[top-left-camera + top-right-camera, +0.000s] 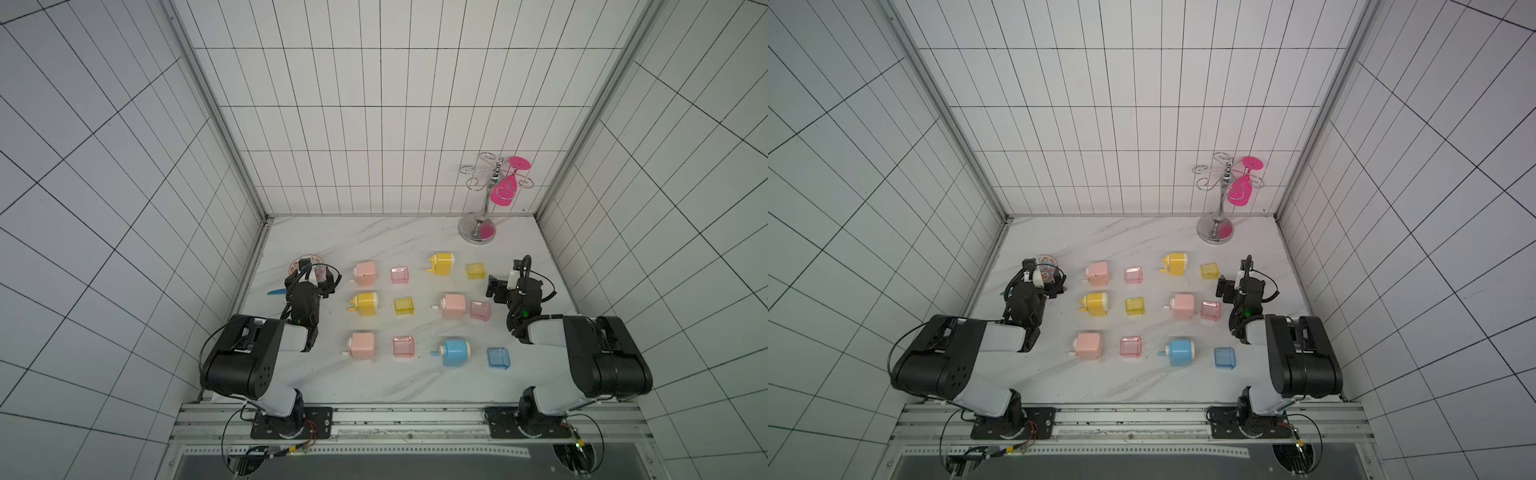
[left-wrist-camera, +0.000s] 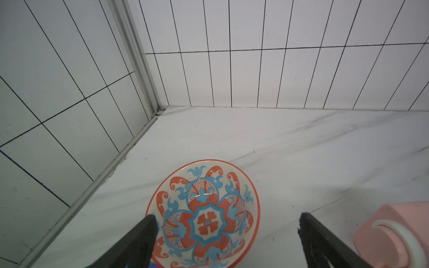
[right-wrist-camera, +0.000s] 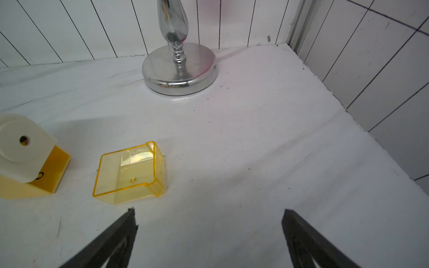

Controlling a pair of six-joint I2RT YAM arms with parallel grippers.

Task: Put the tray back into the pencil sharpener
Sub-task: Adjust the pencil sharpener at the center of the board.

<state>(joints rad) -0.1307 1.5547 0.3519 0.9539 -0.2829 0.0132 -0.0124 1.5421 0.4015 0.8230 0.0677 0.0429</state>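
Observation:
Several pencil sharpeners lie on the marble table in both top views, each with a loose translucent tray to its right. The back-right pair is a yellow sharpener (image 1: 442, 263) and a yellow tray (image 1: 476, 271). A blue sharpener (image 1: 456, 352) and blue tray (image 1: 498, 357) sit front right. My right gripper (image 3: 209, 210) hangs open and empty just right of the yellow tray (image 3: 130, 171), with the yellow sharpener (image 3: 25, 157) beyond it. My left gripper (image 2: 227, 215) is open and empty over a patterned bowl, and the back-left pink sharpener (image 2: 392, 234) is beside its right finger.
The orange-and-blue bowl (image 2: 255, 197) stands near the left wall. A chrome stand (image 1: 478, 230) carrying a pink glass (image 1: 505, 189) stands at the back right. A blue object (image 1: 276, 293) lies by the left wall. Tiled walls enclose the table on three sides.

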